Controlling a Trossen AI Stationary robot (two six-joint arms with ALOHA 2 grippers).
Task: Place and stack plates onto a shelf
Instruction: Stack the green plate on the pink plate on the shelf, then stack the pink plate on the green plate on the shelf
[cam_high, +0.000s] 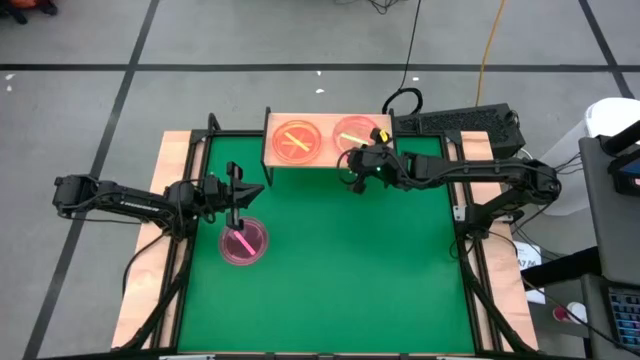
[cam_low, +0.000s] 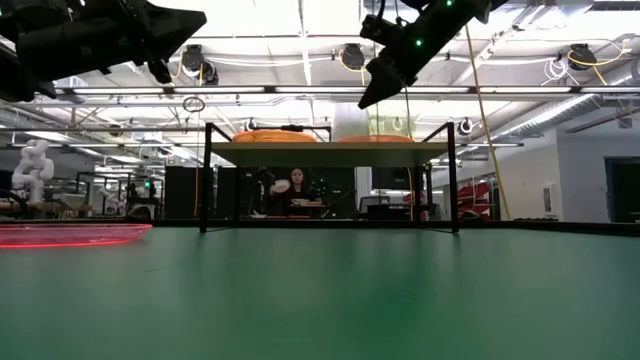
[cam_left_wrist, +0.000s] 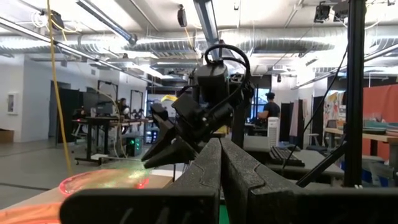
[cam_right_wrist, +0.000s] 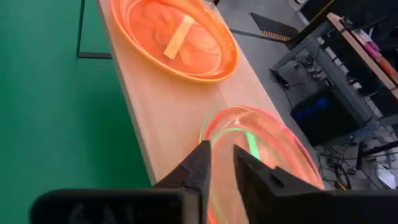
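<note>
Green table (cam_high: 330, 260), shelf (cam_high: 325, 155) at its far edge, long axis left-right. Two plate stacks on the shelf: amber (cam_high: 294, 140) left, pink (cam_high: 356, 133) right. Lone pink plate (cam_high: 243, 242) on the table, stripe diagonal. Right gripper (cam_right_wrist: 221, 163) over the right stack's near rim, fingers slightly parted. Left gripper (cam_high: 236, 205) beside the lone plate, closed, empty.

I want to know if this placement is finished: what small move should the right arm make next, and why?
Probably lift the right gripper straight up. Its fingers look slightly parted around the rim of the pink translucent round plate, which already sits on the light-wood shelf beside the orange translucent plate. The left gripper waits, shut, above the table.
</note>
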